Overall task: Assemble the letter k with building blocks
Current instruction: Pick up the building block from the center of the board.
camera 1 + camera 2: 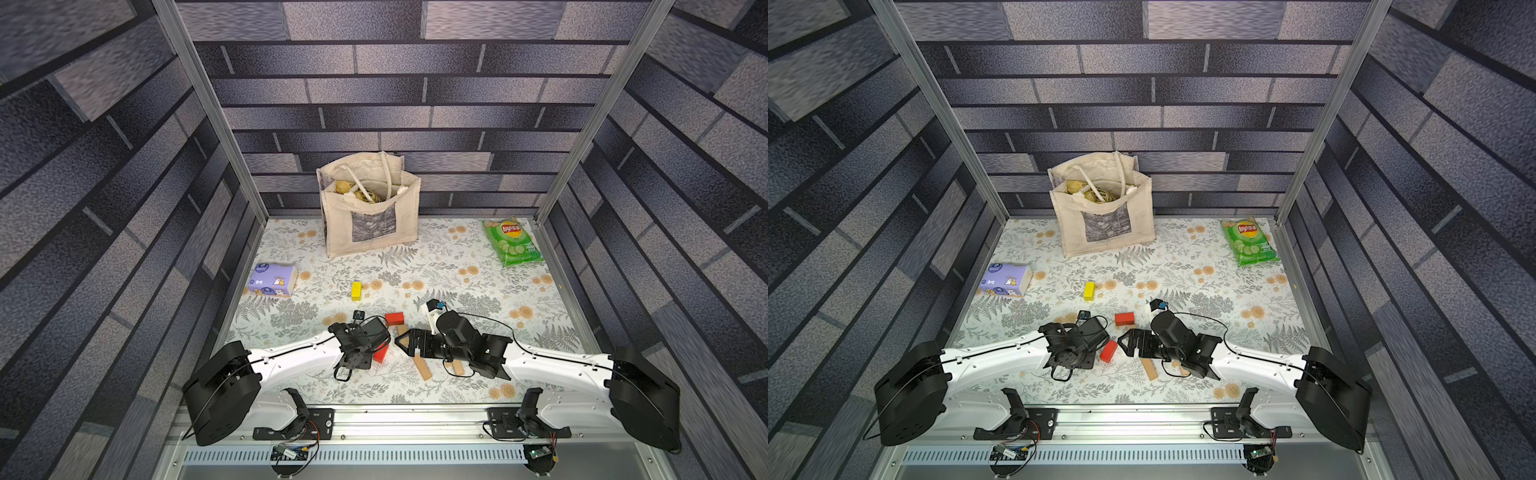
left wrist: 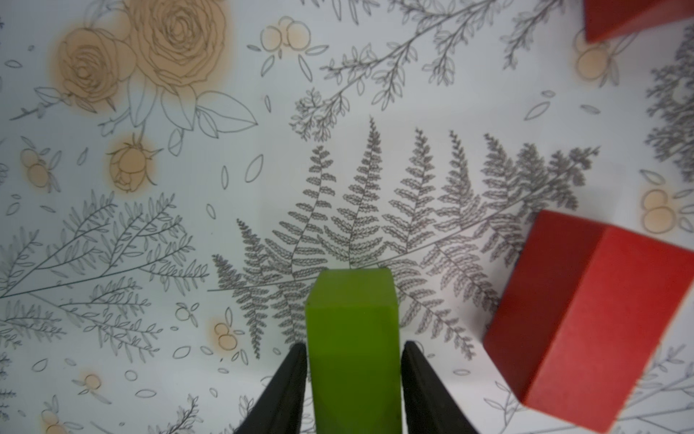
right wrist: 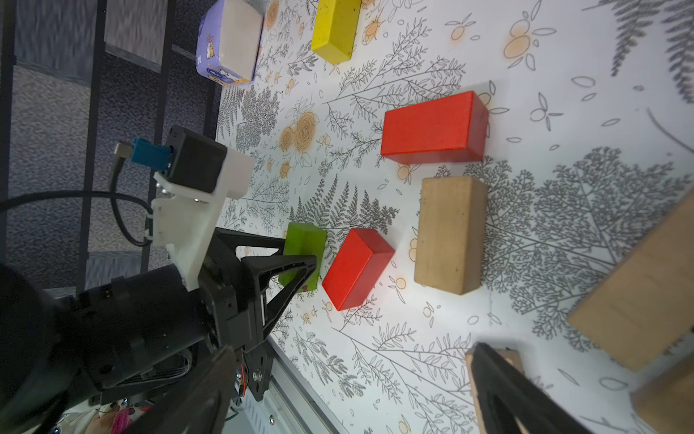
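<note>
In the left wrist view a green block (image 2: 351, 319) lies flat on the floral table, and my left gripper (image 2: 353, 345) is closing on its two long sides. The right wrist view shows the same gripper closing on the green block (image 3: 302, 255); in both top views that block is hidden under the left gripper (image 1: 376, 338). A red block (image 3: 356, 268) lies slanted just beside it. Further off lie another red block (image 1: 394, 318), a yellow block (image 1: 356, 291) and tan blocks (image 3: 448, 235) (image 1: 423, 368). My right gripper (image 3: 355, 349) stands open and empty. No letter k shows.
A purple tissue pack (image 1: 272, 280) lies at the left edge of the table. A canvas tote bag (image 1: 370, 208) stands at the back and a green chip bag (image 1: 513, 241) lies at the back right. The two grippers almost face each other near the front.
</note>
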